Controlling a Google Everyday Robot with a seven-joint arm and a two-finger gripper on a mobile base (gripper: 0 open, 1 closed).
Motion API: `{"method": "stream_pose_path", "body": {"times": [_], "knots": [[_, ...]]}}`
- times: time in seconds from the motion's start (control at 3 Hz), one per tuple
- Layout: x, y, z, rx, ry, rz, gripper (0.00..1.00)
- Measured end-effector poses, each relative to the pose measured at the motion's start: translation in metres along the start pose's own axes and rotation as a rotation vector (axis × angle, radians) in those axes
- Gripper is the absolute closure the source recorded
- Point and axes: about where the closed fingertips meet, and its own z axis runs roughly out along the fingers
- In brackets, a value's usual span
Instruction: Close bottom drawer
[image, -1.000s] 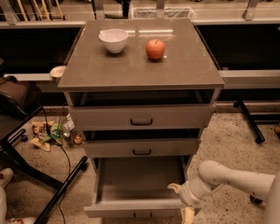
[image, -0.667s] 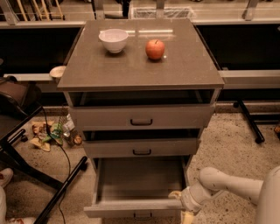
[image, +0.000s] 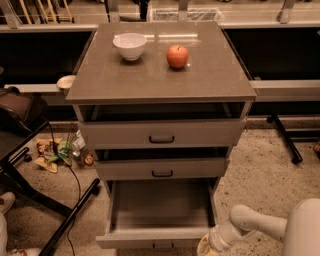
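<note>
The bottom drawer (image: 160, 210) of the grey-beige cabinet is pulled far out. Its box is empty and its front panel (image: 150, 239) lies at the bottom edge of the view, with the small handle (image: 163, 245) fully in view. The middle drawer (image: 161, 168) and the top drawer (image: 161, 133) above it stick out a little. My white arm (image: 260, 225) comes in from the lower right. My gripper (image: 209, 246) is at the right end of the bottom drawer's front panel, mostly in view at the bottom edge.
A white bowl (image: 130, 46) and a red apple (image: 177, 56) sit on the cabinet top (image: 160, 80). A black stand's legs (image: 55, 210) and floor clutter (image: 60, 152) lie to the left. A black leg (image: 285, 140) stands at right.
My arm has moved down and slightly right, so the gripper sits lower at the drawer front's right end. The drawer is pulled out as far as before.
</note>
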Motion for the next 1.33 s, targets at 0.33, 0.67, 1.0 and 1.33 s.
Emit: {"method": "stream_pose_path", "body": {"times": [0.33, 0.67, 1.0, 1.33], "knots": [[0.018, -0.008, 0.014, 0.016, -0.003, 0.033, 0.94], [0.019, -0.009, 0.015, 0.017, -0.003, 0.034, 1.0], [0.021, -0.013, 0.022, 0.03, 0.009, 0.018, 1.0], [0.026, -0.025, 0.028, 0.072, -0.005, -0.013, 1.0]]}}
